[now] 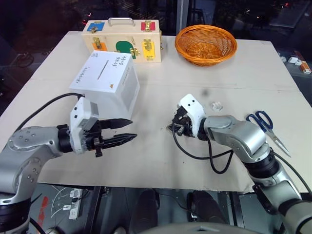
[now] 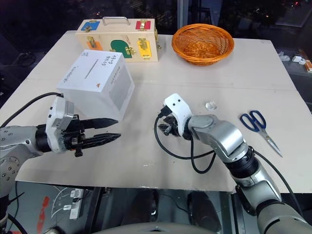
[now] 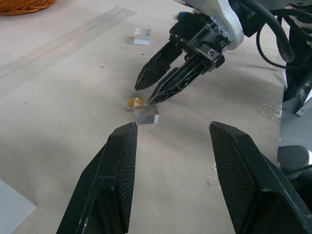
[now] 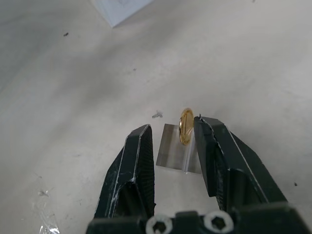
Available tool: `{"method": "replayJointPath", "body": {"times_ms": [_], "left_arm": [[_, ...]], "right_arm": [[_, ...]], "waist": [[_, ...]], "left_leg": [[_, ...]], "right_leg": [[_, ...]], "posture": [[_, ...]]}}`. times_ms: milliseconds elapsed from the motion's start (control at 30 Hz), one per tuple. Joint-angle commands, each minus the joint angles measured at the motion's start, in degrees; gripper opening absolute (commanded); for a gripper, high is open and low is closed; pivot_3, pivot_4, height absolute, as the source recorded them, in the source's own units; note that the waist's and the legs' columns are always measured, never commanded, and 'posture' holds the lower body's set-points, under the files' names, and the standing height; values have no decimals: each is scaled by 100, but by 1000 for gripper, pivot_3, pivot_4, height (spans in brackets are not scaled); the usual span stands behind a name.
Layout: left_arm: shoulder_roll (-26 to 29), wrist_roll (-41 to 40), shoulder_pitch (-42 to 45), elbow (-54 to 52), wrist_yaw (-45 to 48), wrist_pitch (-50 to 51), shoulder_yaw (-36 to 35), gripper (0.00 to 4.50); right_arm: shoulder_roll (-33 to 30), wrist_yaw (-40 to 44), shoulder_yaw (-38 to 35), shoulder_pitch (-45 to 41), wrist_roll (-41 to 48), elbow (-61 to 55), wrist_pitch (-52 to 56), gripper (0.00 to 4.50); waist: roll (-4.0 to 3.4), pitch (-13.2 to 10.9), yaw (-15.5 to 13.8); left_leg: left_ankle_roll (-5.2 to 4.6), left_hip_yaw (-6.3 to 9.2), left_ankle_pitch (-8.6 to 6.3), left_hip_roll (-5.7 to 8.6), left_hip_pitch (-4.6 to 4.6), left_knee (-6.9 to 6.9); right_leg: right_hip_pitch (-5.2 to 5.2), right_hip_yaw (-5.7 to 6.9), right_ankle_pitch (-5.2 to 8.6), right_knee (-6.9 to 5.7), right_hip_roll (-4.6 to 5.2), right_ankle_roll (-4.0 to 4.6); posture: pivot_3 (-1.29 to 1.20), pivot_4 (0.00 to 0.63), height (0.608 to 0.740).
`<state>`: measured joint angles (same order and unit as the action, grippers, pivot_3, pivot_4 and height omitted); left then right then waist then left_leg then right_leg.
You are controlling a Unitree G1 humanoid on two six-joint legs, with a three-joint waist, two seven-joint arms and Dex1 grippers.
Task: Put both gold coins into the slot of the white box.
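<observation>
Right gripper (image 4: 171, 130) reaches down to the middle of the pale surface (image 1: 161, 161), its two black fingers narrowed around a small clear plastic block (image 4: 178, 155). One gold coin (image 4: 186, 126) stands on edge at the block's far side, touching the inner tip of one finger; whether the coin is truly pinched cannot be told. From the left wrist the same coin (image 3: 136, 102) shows just beyond the block (image 3: 146, 114), at the tips of the right gripper.

Left gripper (image 1: 121, 131) hovers near the front left edge of the surface, fingers spread apart and holding nothing, pointing toward the right gripper across an open stretch of surface.

Just behind the left gripper stands the white box (image 1: 108, 83), tilted, with black handwriting too small to read, a dark slot (image 1: 103, 71) on its upper face and a small brown mark near its front edge.

At the far edge sits a wooden case (image 1: 122, 43) with coloured latches and a metal handle. Beside it, to the right, is an orange wicker basket (image 1: 205, 45); what it holds cannot be made out.

Another clear plastic piece (image 1: 216, 105) lies right of the right gripper. Blue-handled scissors (image 1: 265, 126) lie near the right edge.
</observation>
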<state>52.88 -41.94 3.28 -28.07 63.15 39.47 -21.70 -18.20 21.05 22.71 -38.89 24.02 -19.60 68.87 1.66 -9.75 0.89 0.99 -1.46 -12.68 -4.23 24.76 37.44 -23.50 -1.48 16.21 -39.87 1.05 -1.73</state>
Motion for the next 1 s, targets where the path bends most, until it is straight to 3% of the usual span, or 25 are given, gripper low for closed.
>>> {"method": "replayJointPath", "body": {"times_ms": [33, 67, 133, 567, 600, 700, 1000], "left_arm": [[40, -125, -9, -253, -105, -21, 4, 2369], [36, -143, -13, -268, -129, -6, 5, 2369], [41, -169, -27, -286, -154, 13, -6, 2369], [73, -275, -16, -353, -313, 78, -24, 2369], [73, -280, -19, -358, -325, 78, -23, 2369], [69, -297, -38, -380, -361, 72, -29, 2369], [-4, -366, -10, -379, -525, 85, 11, 2369]], "right_arm": [[70, 60, 4, -151, -70, -5, -3, 1500], [98, 67, -10, -176, -81, 25, 8, 1500], [142, 62, -17, -224, -116, 86, 19, 1072], [200, 229, 12, -329, -330, 286, -26, 1072], [206, 242, 11, -331, -349, 300, -30, 659], [222, 277, 27, -346, -406, 376, -55, 115], [211, 416, -48, -382, -451, 444, -51, 115]], "waist": [[0, 0, 0], [0, 0, 0], [0, 0, 0], [-1, -1, 5], [-1, 0, 5], [-1, -1, 5], [-1, -1, 5]], "left_leg": [[0, 0, 0, 0, 0, 0], [0, 0, 0, 0, 0, 0], [0, 0, 0, 0, 0, 0], [0, 0, 0, 0, 0, -2], [0, 0, 0, 0, 0, -2], [0, 0, 0, 0, 0, -2], [0, 0, 0, 0, 0, -2]], "right_leg": [[0, 0, 0, 0, 0, 0], [0, 0, 0, 0, 0, 0], [0, 0, 0, 0, 0, 0], [-1, 0, 0, 0, 0, 0], [-1, 0, 0, 0, 0, 0], [-1, 0, 0, 1, 0, 0], [-1, 0, 0, 1, 0, 0]], "posture": [[0, 150, 726], [0, 150, 726], [0, 150, 726], [0, 150, 726], [0, 150, 726], [0, 150, 726], [0, 150, 726]]}}
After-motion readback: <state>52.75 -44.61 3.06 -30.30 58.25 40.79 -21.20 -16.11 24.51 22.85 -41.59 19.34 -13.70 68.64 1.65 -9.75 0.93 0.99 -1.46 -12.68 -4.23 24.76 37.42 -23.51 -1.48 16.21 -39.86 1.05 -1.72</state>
